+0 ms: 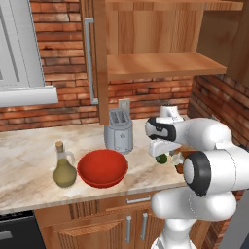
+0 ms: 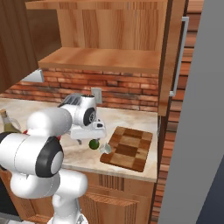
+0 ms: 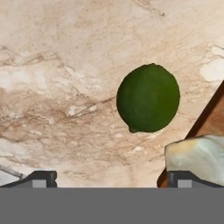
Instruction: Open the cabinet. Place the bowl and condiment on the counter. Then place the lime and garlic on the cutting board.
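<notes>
- In the left base view, the bottle (image 1: 64, 170) is seen standing upright on the worktop (image 1: 29, 151) at the far left, its cork on top.
- Just to its right the red bowl (image 1: 102, 167) is seen resting on the worktop, close beside the bottle; whether the two touch cannot be told.
- Behind the bowl a grey toaster (image 1: 118, 131) is set against the brick wall (image 1: 58, 53).
- Above the toaster the wall cabinet (image 1: 160, 63) is seen open, its door (image 1: 100, 63) swung out with the silver handle (image 1: 89, 61) at its edge, and the lower shelf (image 1: 160, 65) is bare.
- Further right the end effector (image 2: 93, 135) is held low over the worktop, pointing down; its fingers are spread wide and nothing is gripped between them.
- The lime (image 3: 148, 98) is seen lying on the worktop directly below the end effector, ahead of the two fingertips in the hand view, untouched.
- The garlic (image 3: 197, 155) is found just right of the lime, at the edge of the cutting board (image 2: 128, 148); from the right base view it appears to rest against the board's near corner.
- The cutting board is laid flat on the worktop at the right end, nothing being seen on its middle.
</notes>
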Robot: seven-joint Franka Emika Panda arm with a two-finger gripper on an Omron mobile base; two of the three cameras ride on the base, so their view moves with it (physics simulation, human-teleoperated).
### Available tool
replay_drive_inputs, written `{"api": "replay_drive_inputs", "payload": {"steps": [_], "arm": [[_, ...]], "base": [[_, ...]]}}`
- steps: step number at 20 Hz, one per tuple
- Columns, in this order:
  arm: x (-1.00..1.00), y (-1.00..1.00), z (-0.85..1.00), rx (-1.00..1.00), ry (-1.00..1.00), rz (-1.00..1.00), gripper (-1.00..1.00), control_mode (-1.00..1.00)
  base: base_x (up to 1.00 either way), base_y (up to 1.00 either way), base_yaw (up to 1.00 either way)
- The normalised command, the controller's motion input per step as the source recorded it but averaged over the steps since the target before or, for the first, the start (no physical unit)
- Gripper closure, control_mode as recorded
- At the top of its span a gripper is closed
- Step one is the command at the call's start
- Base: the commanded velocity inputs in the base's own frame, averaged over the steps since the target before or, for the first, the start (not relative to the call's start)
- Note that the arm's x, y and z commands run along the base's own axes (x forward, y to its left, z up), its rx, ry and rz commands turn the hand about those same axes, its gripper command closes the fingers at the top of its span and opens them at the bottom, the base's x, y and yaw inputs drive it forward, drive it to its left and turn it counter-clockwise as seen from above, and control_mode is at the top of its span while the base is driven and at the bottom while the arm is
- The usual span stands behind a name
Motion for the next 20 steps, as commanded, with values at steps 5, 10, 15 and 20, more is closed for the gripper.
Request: {"api": "replay_drive_inputs", "payload": {"steps": [5, 10, 15, 20], "arm": [[0.00, -0.02, -0.15, 0.00, -0.04, -0.07, -1.00, -1.00], [0.00, 0.00, -0.10, 0.00, -0.05, -0.07, -1.00, -1.00], [0.02, 0.00, -0.05, 0.00, -0.10, -0.08, -1.00, -1.00], [0.07, 0.00, -0.16, -0.01, -0.09, -0.08, -1.00, -1.00]], "base": [[0.00, 0.00, 0.00], [0.00, 0.00, 0.00], [0.00, 0.00, 0.00], [0.00, 0.00, 0.00]]}}
